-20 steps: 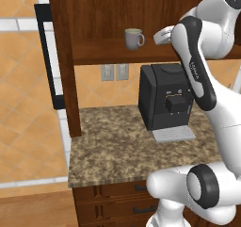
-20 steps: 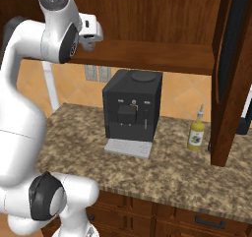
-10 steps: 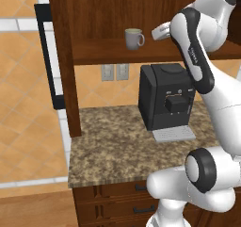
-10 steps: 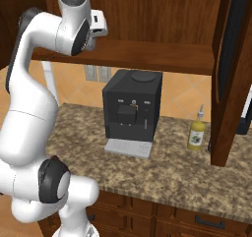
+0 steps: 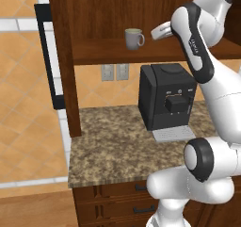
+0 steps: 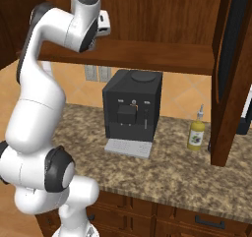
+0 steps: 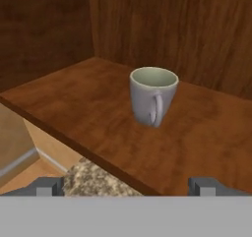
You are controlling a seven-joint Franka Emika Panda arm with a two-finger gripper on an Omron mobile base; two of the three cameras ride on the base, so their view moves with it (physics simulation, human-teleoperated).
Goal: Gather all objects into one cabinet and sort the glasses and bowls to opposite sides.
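Observation:
A grey mug (image 5: 134, 38) with a side handle stands upright on the shelf (image 5: 103, 56) of the dark brown cabinet, alone there. In the hand view the mug (image 7: 152, 96) is straight ahead, its handle turned toward me. My gripper (image 7: 127, 187) is open, its fingertips (image 7: 49, 186) spread wide at the shelf's front edge and short of the mug, holding nothing. From the left base view my gripper (image 5: 156, 32) hangs just right of the mug at shelf height. The cabinet's left door (image 5: 66, 61) stands open with a long black handle (image 5: 49, 56).
A black coffee machine (image 5: 164, 101) sits on the granite counter (image 5: 108, 150) under the shelf. A yellow bottle (image 6: 196, 135) stands right of the machine, beside the open right cabinet door (image 6: 229, 83). Wall outlets (image 5: 115, 72) are behind the counter.
The arm's upper links have swung up and to the right while the hand crept slightly closer to the mug. The mug has not moved; the jaws stay wide.

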